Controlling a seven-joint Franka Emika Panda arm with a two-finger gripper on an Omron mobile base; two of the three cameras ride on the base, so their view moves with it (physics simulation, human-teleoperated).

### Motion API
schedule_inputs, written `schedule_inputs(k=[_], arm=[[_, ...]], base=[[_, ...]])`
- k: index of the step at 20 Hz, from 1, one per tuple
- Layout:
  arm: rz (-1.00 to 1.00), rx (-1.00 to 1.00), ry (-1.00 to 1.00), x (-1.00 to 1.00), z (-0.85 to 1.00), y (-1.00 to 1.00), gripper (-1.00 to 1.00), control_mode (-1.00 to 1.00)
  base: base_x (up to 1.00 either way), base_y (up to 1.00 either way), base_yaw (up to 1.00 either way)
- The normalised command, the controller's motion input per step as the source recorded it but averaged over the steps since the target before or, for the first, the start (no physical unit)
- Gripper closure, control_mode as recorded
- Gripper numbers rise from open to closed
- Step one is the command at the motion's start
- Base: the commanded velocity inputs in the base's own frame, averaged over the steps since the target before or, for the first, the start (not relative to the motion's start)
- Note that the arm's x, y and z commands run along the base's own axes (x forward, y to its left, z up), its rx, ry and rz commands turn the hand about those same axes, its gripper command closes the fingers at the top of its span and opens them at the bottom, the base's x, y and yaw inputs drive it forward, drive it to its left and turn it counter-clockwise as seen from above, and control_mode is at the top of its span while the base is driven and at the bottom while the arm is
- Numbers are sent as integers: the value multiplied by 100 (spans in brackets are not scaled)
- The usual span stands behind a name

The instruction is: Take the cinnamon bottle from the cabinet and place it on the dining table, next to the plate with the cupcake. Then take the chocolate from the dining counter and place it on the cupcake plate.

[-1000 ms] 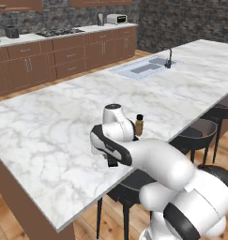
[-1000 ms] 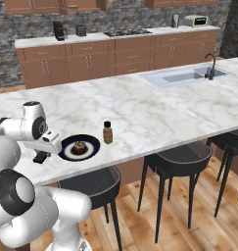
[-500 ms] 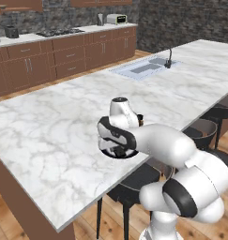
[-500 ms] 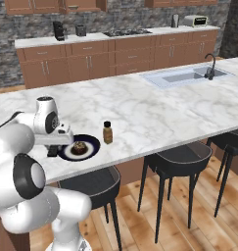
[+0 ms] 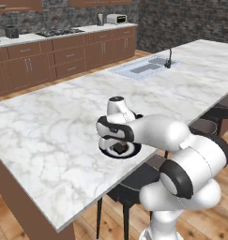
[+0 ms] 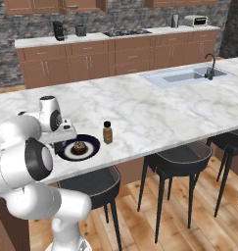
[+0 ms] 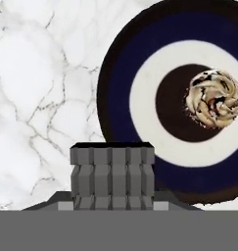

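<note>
**Chocolate bar held over the edge of the cupcake plate**

The large white marble dining counter (image 6: pixel 154 112) with grey veins runs across the room, with a sink basin (image 6: pixel 181 77) and dark tap set into its far end. Black round stools (image 6: pixel 177 157) stand along its near side on a wood-plank floor. Behind it, reddish-brown wooden cabinets (image 6: pixel 115 56) line a grey stone wall under a pale worktop.

On the marble sits the small round navy-black plate with a pale ring (image 6: pixel 91 145), carrying the small dark brown cupcake (image 6: pixel 80 146) with a swirled top (image 7: pixel 213 98). The small tan-brown cinnamon bottle with a black cap (image 6: pixel 107 132) stands upright just beside the plate, on its sink side.

The two-finger gripper (image 5: pixel 119 147) hangs over the plate, its jaws closed on the flat, grooved chocolate bar (image 7: pixel 112 175), which looks grey in the hand view. There the bar sits over the plate's rim (image 7: pixel 115 88); whether it touches the plate is hard to tell.

Compared with a second ago, the hand has swung from beside the plate to over it. Bottle, plate and cupcake lie where they were.
</note>
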Motion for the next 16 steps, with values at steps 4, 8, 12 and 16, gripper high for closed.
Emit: schedule_inputs(k=[4, 8, 12, 16], arm=[[4, 0, -4, 23, -9, 0, 100, -100], [0, 0, -3, 16, -15, 0, 100, -100], [0, 0, -5, 3, -17, 1, 100, -100], [0, 0, -6, 7, -14, -1, 100, -100]], base=[[0, 0, 0], [0, 0, 0], [0, 0, 0], [0, 0, 0]])
